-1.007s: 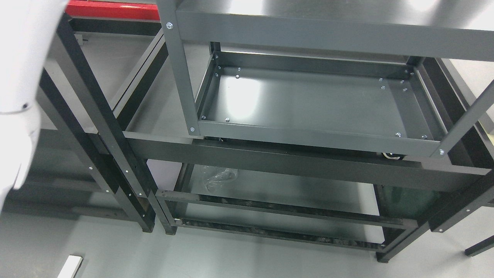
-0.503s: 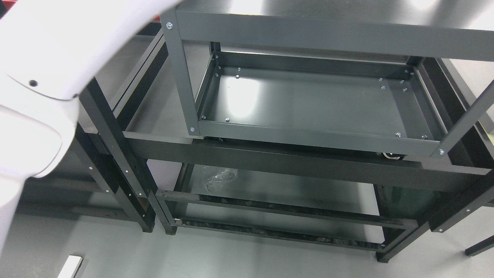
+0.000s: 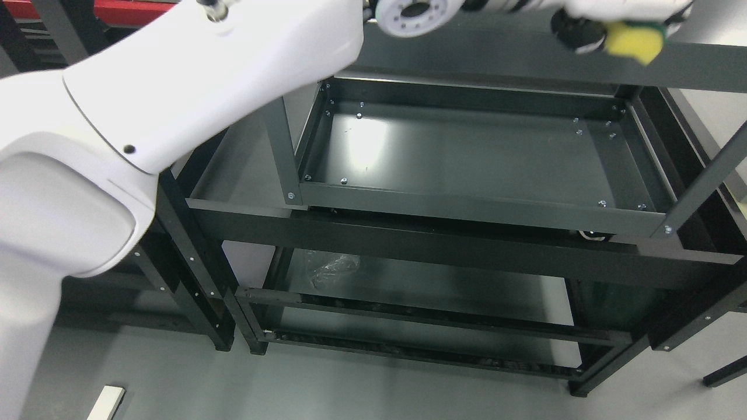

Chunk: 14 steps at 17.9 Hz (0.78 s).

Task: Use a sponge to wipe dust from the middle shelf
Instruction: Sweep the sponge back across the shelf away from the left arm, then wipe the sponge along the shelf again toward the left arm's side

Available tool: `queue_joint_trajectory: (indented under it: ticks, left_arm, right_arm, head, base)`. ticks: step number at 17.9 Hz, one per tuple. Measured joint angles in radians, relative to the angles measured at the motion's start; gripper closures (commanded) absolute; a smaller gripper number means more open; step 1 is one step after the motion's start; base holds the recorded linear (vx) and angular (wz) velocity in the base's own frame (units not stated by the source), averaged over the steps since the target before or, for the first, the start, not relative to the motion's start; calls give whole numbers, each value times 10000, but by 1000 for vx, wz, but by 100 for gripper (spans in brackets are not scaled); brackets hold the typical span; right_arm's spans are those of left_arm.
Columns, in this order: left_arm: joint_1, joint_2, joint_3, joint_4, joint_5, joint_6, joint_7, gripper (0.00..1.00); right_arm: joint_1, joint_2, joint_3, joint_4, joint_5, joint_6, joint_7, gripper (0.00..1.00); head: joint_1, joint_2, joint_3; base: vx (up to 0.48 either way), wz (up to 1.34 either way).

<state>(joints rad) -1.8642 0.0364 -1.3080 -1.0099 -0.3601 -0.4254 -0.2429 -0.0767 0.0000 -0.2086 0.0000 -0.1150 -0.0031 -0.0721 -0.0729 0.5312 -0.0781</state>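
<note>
My left robot hand [image 3: 613, 17] sits at the top right of the head view, fingers closed around the yellow sponge [image 3: 635, 39], which pokes out below them with a thin green layer on its upper side. Hand and sponge hang over the front rail of the top shelf [image 3: 502, 55], toward its right end; I cannot tell whether the sponge touches the rail. Behind the hand, my white left arm [image 3: 175, 99] stretches from the lower left across the upper left of the view, covering the rack's front left post near the top. Below the hand lies the middle shelf [image 3: 467, 154], a dark grey tray with screws at its corners. Lower still, a crumpled clear plastic bag [image 3: 332, 269] rests near the bottom shelf's left end.
</note>
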Motion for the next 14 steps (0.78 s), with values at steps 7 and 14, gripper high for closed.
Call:
queue_joint_trajectory:
  ticks: [7, 14]
  left_arm:
    - [1060, -175, 233, 442, -1257, -978, -300, 98]
    - [2090, 656, 1696, 273, -2026, -1927, -1003, 98]
  right_arm:
    - [-1, 0, 0, 0, 0, 0, 2, 0]
    - [0, 0, 0, 0, 0, 0, 45, 0]
  head:
    - [0, 0, 0]
    - [0, 0, 0]
  base:
    - [0, 0]
    - [0, 0]
